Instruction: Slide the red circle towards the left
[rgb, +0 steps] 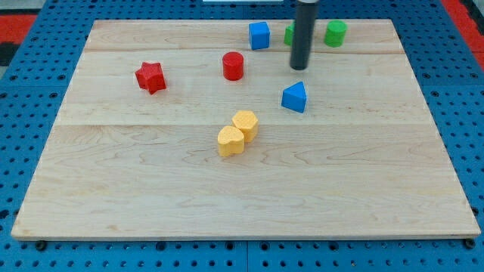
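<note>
Red circle [233, 66] sat at about eleven o'clock of the wooden worktop [151, 189], well apart from my tip [300, 67], which stood at its three o'clock. The arm carried no hand, only the rod, holding nothing. To push well, I judged my tip should travel straight toward nine o'clock and meet the circle centrally. Red star [150, 76] lay beyond, in the likely path. Blue cube [259, 35], blue triangle [295, 97], green blocks [335, 32] and yellow blocks [237, 132] stood clear.
</note>
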